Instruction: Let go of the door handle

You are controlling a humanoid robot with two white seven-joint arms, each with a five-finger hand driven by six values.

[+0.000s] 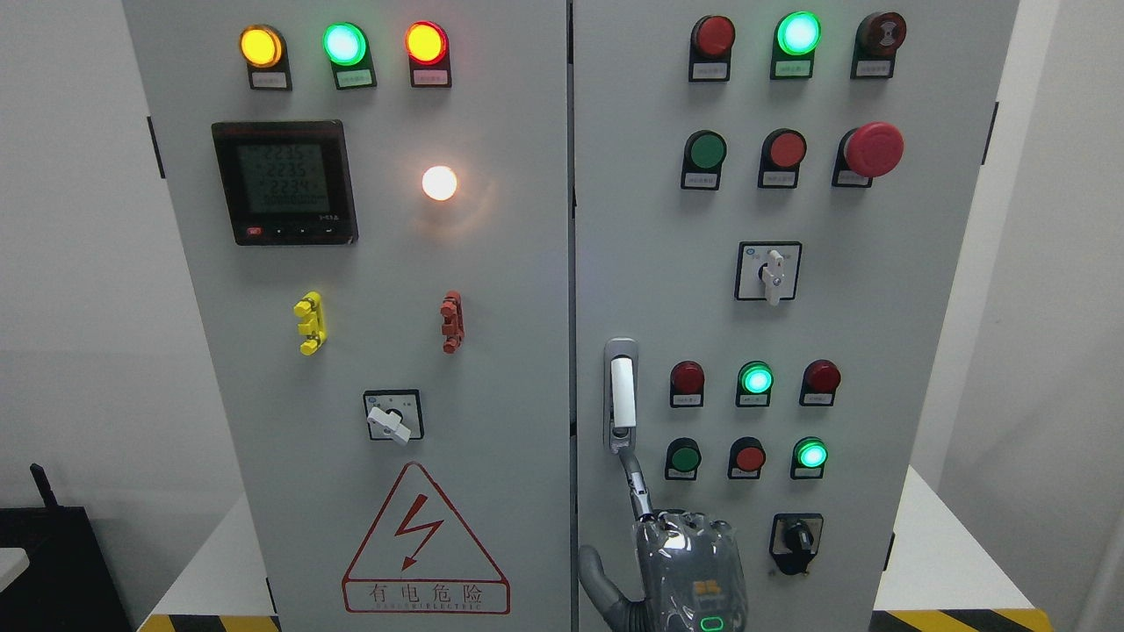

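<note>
One robot hand (689,570) shows in the head view, rising at the bottom edge right of the middle. Its index finger (634,481) is extended to the lower end of the door handle (621,395), gripping nothing. Judged step: letting go; next, draw straight back.

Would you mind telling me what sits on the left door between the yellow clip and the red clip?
Nothing: in the head view the grey panel between the yellow clip and the red clip is bare.
</note>
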